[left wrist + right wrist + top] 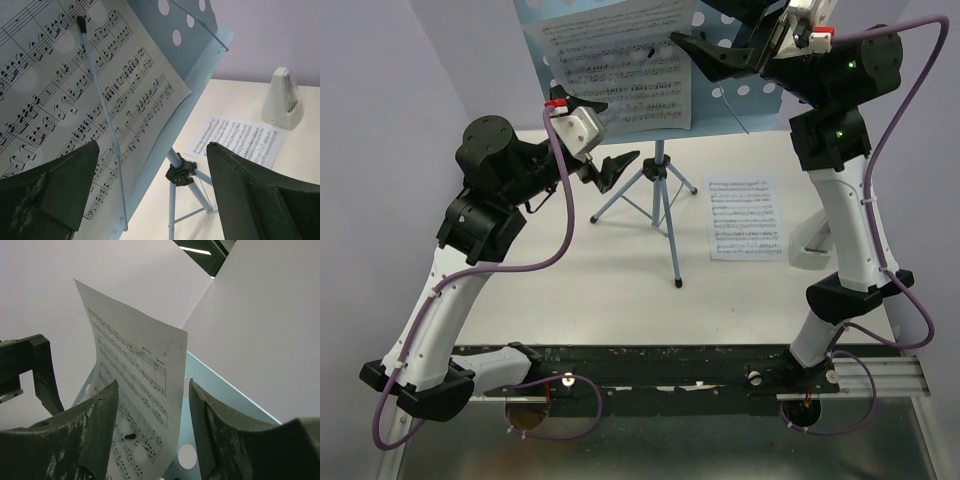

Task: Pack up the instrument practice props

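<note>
Top external: light-blue perforated music stand (659,172), 1 printed sheet (615,70) on it; left claw (600,135) and right claw (708,56) spread.

The pale table (620,300) is carrying the music stand (660,200) at centre, a sheet-music page (743,218) lying right of it, and a white metronome (282,100) sitting far right.

We read only one numeral: a small "3" printed near the upper right corner of the sheet-music page (135,390) that leans on the music stand (212,390), seen from the right wrist. Otherwise that sheet bears staves of printed notes, with no word we can make out. The second page (744,218), flat on the table (620,295), shows staves too, its print too small to read.
</note>
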{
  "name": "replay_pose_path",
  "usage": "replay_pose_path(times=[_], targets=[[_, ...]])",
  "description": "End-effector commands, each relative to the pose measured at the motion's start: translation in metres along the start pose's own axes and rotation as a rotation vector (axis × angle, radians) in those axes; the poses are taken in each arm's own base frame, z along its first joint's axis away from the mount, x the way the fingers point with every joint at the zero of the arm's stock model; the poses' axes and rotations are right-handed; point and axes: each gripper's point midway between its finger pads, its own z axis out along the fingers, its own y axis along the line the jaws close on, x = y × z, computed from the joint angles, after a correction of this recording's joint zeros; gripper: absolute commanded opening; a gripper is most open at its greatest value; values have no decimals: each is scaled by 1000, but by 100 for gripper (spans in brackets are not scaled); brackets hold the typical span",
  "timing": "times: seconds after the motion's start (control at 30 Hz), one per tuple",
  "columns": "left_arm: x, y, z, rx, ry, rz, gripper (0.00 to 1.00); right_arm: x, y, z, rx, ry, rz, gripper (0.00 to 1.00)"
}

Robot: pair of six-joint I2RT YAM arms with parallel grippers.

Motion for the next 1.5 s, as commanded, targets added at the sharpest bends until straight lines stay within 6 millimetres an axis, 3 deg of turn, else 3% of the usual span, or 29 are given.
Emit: replay_pose_path(times=[0.0, 0.2, 0.3, 0.4, 0.47, 0.57, 0.73, 1.07, 1.37, 1.47], targets=[[-10, 9, -6, -49, -23, 28, 99, -11, 3, 5, -8, -31, -67, 61], [-19, 17, -5, -72, -40, 51, 99, -13, 10, 10, -20, -38, -83, 46], [-21, 19, -4, -75, -44, 78, 99, -8, 12, 12, -17, -30, -85, 43], [-20, 28, -1, -101, -37, 115, 99, -6, 14, 14, -13, -27, -94, 41], [-19, 31, 2, -104, -35, 119, 99, -5, 13, 15, -6, -25, -102, 33], [-17, 31, 7, -89, -42, 104, 99, -6, 11, 15, 3, -25, -104, 22], [-12, 28, 17, -58, -44, 66, 98, -6, 12, 16, 4, -29, -107, 15], [-11, 37, 30, -90, -47, -9, 84, -3, 15, 16, 6, -19, -94, 10], [-9, 26, 39, -6, -51, -57, 73, -3, 12, 17, 23, -21, -99, 1], [-11, 23, 40, 17, -59, -62, 63, -2, 12, 17, 24, -18, -100, 0]])
